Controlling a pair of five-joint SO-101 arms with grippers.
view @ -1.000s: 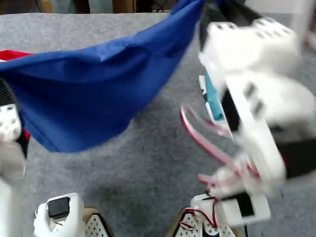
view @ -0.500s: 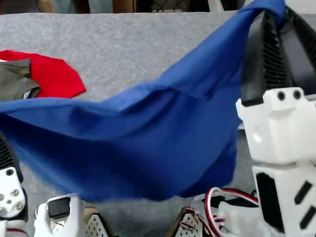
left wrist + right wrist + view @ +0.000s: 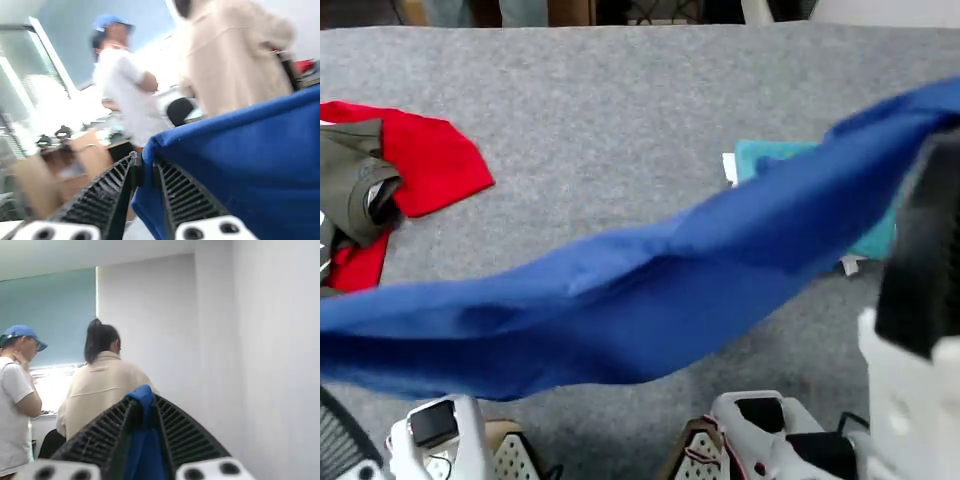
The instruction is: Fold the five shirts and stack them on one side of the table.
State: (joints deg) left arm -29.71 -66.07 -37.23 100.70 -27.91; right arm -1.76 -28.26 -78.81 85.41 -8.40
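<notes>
My left claw (image 3: 145, 170) was pinched tight on one edge of the blue shirt (image 3: 650, 300). My right claw (image 3: 144, 407) was pinched tight on another bit of it. The shirt hung stretched between them, up over the grey surface (image 3: 620, 90). A red shirt (image 3: 430, 160) and a green-grey shirt (image 3: 355, 185) lay bunched together on the left. A teal shirt (image 3: 770, 158) lay on the right, partly behind the blue one.

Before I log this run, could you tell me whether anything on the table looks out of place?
The red shirt and olive shirt lie crumpled and overlapping at the left of the table. The blue shirt hangs stretched between the left pincer and right pincer; nothing looks damaged.
</notes>
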